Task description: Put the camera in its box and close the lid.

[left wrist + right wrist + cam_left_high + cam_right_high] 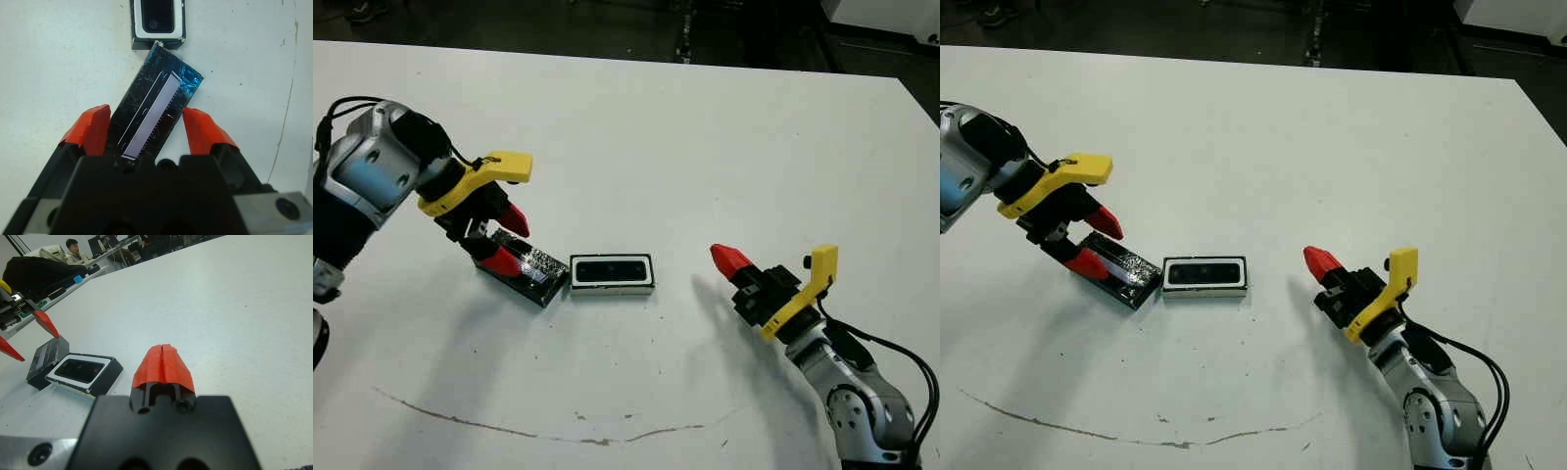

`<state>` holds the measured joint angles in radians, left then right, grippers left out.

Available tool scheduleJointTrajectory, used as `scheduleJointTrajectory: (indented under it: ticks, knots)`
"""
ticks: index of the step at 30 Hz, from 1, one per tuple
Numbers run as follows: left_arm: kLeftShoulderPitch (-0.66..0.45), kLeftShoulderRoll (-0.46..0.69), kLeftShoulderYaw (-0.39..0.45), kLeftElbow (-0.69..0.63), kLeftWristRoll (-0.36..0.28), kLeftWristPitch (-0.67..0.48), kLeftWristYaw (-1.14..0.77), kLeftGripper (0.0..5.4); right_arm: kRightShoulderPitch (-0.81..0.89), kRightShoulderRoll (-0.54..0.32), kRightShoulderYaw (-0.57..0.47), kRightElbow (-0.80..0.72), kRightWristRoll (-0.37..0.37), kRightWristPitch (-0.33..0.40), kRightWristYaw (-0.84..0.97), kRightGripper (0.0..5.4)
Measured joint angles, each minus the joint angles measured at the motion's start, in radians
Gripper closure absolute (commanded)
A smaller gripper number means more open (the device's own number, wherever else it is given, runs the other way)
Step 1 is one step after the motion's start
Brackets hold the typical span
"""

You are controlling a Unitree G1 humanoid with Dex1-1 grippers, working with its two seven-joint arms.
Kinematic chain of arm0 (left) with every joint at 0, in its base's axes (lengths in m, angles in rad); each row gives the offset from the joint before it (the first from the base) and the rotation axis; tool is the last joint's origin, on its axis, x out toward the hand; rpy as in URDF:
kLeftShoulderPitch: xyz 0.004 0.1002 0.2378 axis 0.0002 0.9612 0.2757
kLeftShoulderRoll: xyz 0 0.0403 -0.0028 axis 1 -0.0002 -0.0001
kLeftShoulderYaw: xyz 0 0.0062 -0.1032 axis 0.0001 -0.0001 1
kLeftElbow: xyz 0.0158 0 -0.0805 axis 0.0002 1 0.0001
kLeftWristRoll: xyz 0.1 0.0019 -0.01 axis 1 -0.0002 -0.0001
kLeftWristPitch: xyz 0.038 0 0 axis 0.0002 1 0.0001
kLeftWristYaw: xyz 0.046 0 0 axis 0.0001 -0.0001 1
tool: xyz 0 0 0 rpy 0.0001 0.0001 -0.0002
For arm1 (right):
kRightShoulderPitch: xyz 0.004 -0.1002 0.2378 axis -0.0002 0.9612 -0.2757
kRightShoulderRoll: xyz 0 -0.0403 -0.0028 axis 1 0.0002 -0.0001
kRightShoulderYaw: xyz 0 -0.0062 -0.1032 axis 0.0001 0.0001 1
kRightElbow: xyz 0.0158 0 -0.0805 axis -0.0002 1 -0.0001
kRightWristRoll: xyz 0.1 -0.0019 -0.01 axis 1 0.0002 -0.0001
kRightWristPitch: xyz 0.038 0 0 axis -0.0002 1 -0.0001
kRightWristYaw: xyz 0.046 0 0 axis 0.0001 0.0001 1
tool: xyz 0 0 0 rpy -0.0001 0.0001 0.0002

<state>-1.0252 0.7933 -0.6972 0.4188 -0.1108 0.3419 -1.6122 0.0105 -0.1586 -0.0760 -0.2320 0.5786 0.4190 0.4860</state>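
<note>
The box (576,274), black-walled with a white rim, lies flat at the table's middle. The glossy black camera (612,270) rests inside it. Just left of the box, the foil-faced lid (533,266) lies on the table at an angle, one corner touching the box's end. My left gripper (507,241) is open and straddles the lid's far end, one red finger (90,128) on each side. My right gripper (729,259) is shut with nothing in it, a hand's width right of the box and pointing toward it.
A thin brown curved mark (509,428) runs across the white table near its front. Dark floor lies beyond the far edge (607,57). In the right wrist view a person (73,247) sits at desks far behind the table.
</note>
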Motion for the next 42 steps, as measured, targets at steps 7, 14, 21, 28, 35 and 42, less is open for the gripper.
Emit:
scheduleJointTrajectory:
  ticks: [7,14,21,28,35,42]
  knots:
    - [-0.028,0.04,0.019,-0.1,0.0,-0.269,0.0,0.5,0.001,0.0,0.002,0.003,-0.002,0.0,0.001,5.4]
    - [-0.051,0.094,0.037,-0.311,0.084,-0.231,0.0,0.02,0.007,0.001,0.004,0.003,-0.002,0.0,0.0,5.4]
    - [-0.028,0.081,0.031,-0.291,0.162,-0.302,0.0,0.02,0.011,0.002,0.011,0.003,-0.002,0.0,0.0,5.4]
    - [-0.025,0.05,-0.026,-0.193,0.222,-0.392,0.0,0.02,0.021,0.004,0.015,0.005,-0.002,0.0,0.001,5.4]
    - [-0.026,-0.003,-0.047,-0.089,0.283,-0.481,0.0,0.02,0.029,0.005,0.019,0.004,-0.006,-0.001,0.0,5.4]
    - [-0.019,-0.053,-0.045,-0.02,0.306,-0.566,0.0,0.02,0.033,0.008,0.02,0.0,-0.006,-0.001,-0.006,5.4]
